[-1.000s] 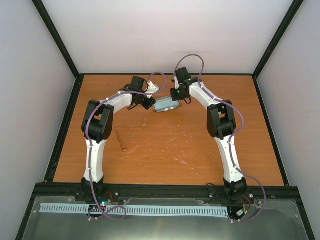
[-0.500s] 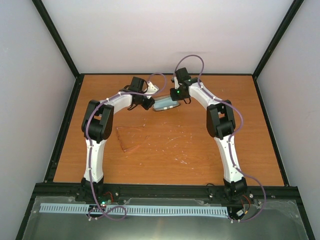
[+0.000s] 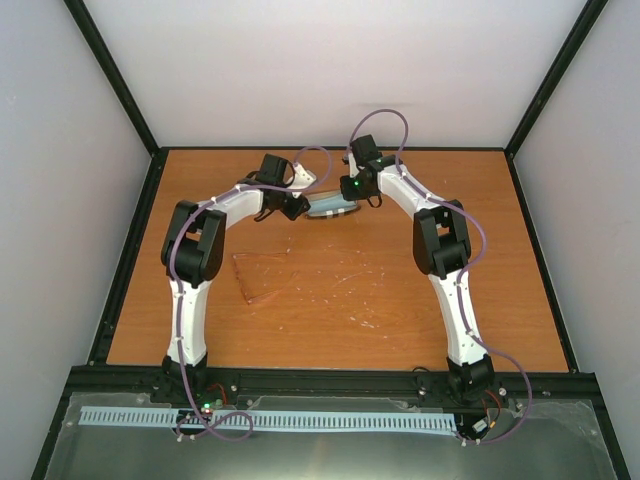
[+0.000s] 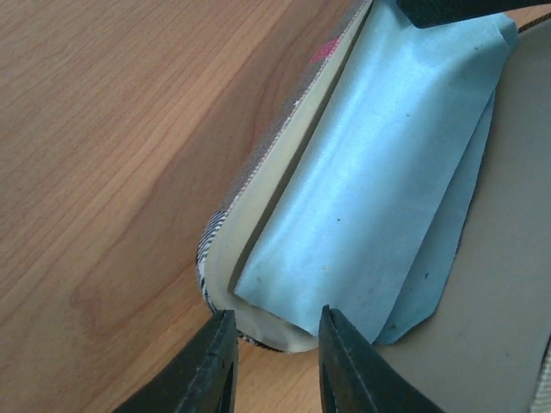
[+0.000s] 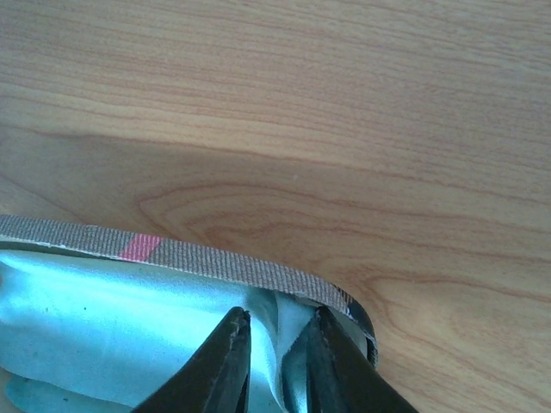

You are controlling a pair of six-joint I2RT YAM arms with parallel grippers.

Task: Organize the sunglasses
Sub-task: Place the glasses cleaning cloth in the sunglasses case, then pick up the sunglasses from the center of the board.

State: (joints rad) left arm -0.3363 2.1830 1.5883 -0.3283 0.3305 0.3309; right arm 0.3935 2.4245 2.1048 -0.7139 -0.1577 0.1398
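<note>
The sunglasses [image 3: 262, 277] lie faint amber on the wood, left of centre, apart from both grippers. The striped case [image 3: 333, 207] lies open at the far middle with the light blue cloth [image 4: 379, 172] inside it. My left gripper [image 3: 298, 207] is at the case's left end; in the left wrist view its jaws [image 4: 275, 314] stand apart over the end rim of the case [image 4: 258, 215]. My right gripper [image 3: 352, 200] is at the case's right end; in the right wrist view its jaws stand apart around a fold of the cloth [image 5: 112, 318] just inside the case rim [image 5: 215, 258].
The wooden table [image 3: 400, 300] has a black frame along its edges and white walls behind and beside it. Both arms arch over the far half. Pale scuff marks lie on the wood near the centre.
The case with the cloth has shifted slightly toward the far edge and looks narrower from above. Both grippers have stayed at its ends. The sunglasses have not moved.
</note>
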